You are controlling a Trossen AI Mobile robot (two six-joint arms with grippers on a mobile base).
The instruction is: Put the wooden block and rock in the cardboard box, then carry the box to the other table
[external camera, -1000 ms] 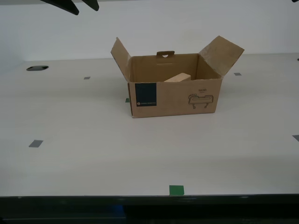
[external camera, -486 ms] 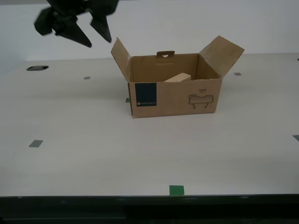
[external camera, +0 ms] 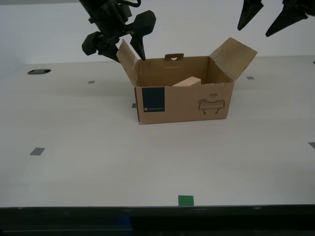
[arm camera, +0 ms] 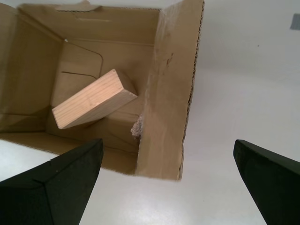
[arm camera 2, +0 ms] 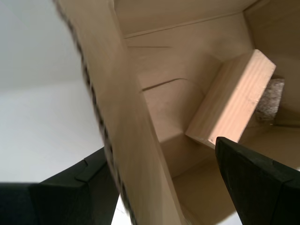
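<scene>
Green tape, a small square of it (external camera: 185,200), sits at the near edge of the smooth off-white worktop (external camera: 98,167), and a grey tape square (external camera: 37,151) lies further in towards the exterior view's left. Beyond them, near the middle of the worktop, stands the cardboard box (external camera: 184,103), open at the top, with a dark blue label (external camera: 153,101) and a small line drawing (external camera: 212,105) on its front face. Inside it the wooden block (external camera: 188,82) leans tilted, one end raised so that it shows just above the front wall. The wrist views show the rock (arm camera 2: 269,98) also in the box, tucked low beside the block on the side towards the exterior view's right, and partly hidden. One side flap (external camera: 127,61) stands up at the exterior view's left. My second gripper (external camera: 129,55) straddles it with jaws spread apart, one finger on either side of the cardboard and not pinching it. The opposite flap (external camera: 235,58) angles outward at the exterior view's right. My first gripper (external camera: 254,30) hangs well above it, jaws released wide and holding nothing. On the back wall a tab with a handle cut-out (external camera: 174,57) sticks up. Far back at the exterior view's left a dark oval patch (external camera: 39,72) marks the worktop; I cannot tell what it is.
</scene>
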